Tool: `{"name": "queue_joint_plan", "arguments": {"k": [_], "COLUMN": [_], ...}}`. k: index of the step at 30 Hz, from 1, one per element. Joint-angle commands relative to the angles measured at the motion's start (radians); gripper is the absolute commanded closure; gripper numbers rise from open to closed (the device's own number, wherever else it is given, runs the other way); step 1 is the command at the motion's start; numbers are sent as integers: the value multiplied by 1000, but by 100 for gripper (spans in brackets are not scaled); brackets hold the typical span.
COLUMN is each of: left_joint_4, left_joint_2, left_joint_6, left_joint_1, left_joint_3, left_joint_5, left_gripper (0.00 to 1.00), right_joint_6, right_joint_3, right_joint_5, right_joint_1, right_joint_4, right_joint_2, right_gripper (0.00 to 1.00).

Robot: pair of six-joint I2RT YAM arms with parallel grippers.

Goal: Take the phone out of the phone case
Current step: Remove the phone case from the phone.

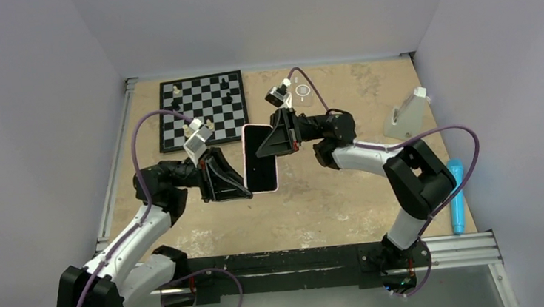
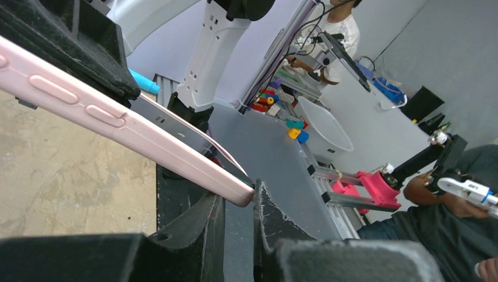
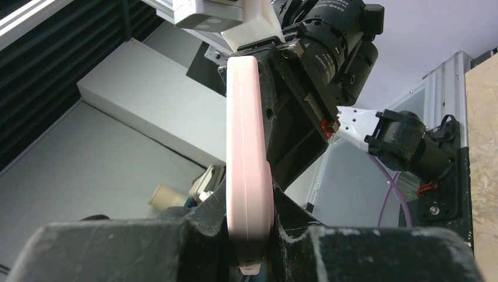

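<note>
Over table point(image 1: 332, 200), pink-rimmed phone point(image 1: 262, 171) pinched by left end effector point(image 1: 247, 191), right end effector point(image 1: 259, 153).

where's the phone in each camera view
top external: the phone is at centre, screen up, gripped by the left tool and the right tool.
left wrist: phone's pink edge slants from upper left down to centre.
right wrist: phone's pink edge stands upright at centre.
shared landmark: tan table.
</note>
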Motion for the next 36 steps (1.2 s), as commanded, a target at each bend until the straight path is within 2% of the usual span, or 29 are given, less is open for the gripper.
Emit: {"name": "queue_joint_plan", "arguments": {"k": [1,6,9,25,30,36], "left_joint_4": [-116,-482,-644,-912,-1061,-1175], "left_joint_2": [-30,-89,-115,-116,-117,-111], "left_joint_6": [277,500,611,864,962,961], "left_joint_1": [-19,-15,-12,-11,-11,-11], "left_joint_3": [88,106,114,218,259,301], "left_joint_5": [-196,-268,-319,-270,-335,-475], "left_gripper": [100,100,100,100,100,100], "right_joint_6": [18,23,30,69,68,65], "right_joint_3": [36,31,31,86,96,83], "right_joint_5": [72,82,83,73,81,83], "right_joint_1": [103,109,113,162,176,177], "right_joint_4": [272,272,272,272,273,275], "right_joint_2": [-8,-45,-54,-21,-10,-6], "right_gripper": [100,100,100,100,100,100]}}
